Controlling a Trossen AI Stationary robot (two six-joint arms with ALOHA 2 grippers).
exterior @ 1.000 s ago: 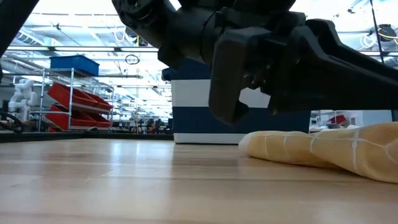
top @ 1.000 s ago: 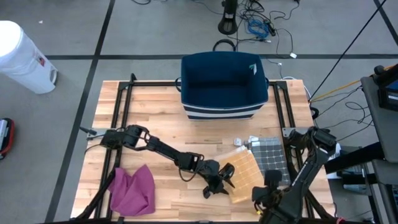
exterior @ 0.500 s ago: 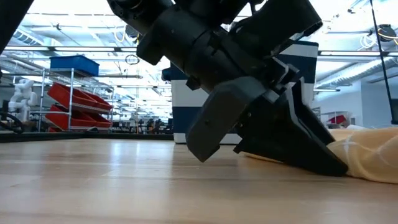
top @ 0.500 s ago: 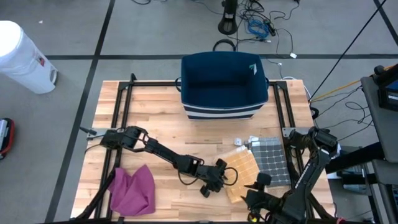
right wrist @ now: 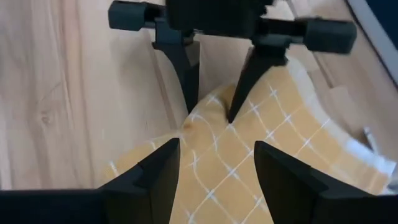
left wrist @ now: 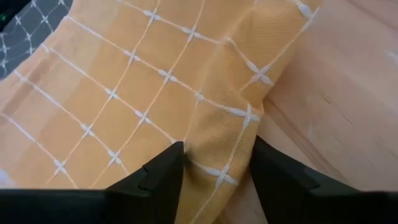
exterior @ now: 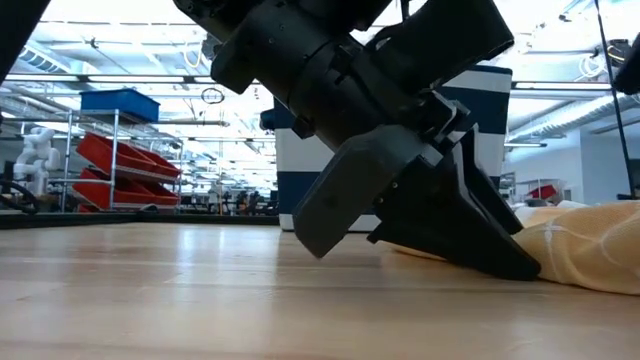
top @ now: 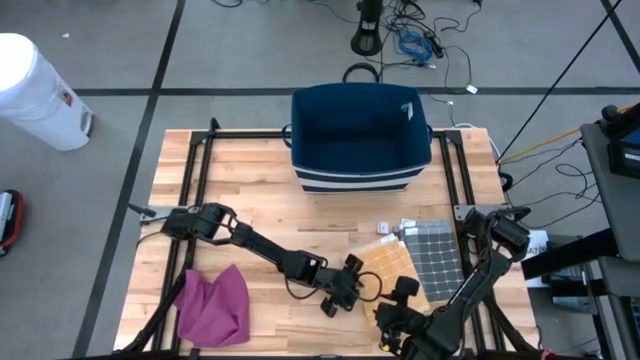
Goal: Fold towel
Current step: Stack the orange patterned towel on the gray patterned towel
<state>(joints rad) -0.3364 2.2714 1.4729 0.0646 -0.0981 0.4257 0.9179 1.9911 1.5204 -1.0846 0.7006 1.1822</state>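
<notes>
A yellow towel with white check lines lies flat on the wooden table, right of centre near the front edge. It also shows in the low view. My left gripper reaches in from the left and slants down onto the towel's left corner, its fingers open astride a raised wrinkle. My right gripper is open and hovers above the towel's near part, facing the left gripper. In the high view the right gripper stands over the near part of the towel. My left gripper stands open on the towel's left corner, slanting down from the table's left. One fingertip is at the towel's edge and the other fingertip is on the cloth. The corner bulges up between them, and the towel lies on the table.
A grey checked cloth adjoins the yellow towel on the right. A pink cloth lies bunched at the near left. A dark blue basket stands at the far middle. Bare wood lies between the pink cloth and the towel.
My left gripper has tipped down and turned toward the towel, and its fingertips have come down on the towel's left corner. My right gripper has moved toward the table's left over the towel's near part and has turned to face the left gripper.
</notes>
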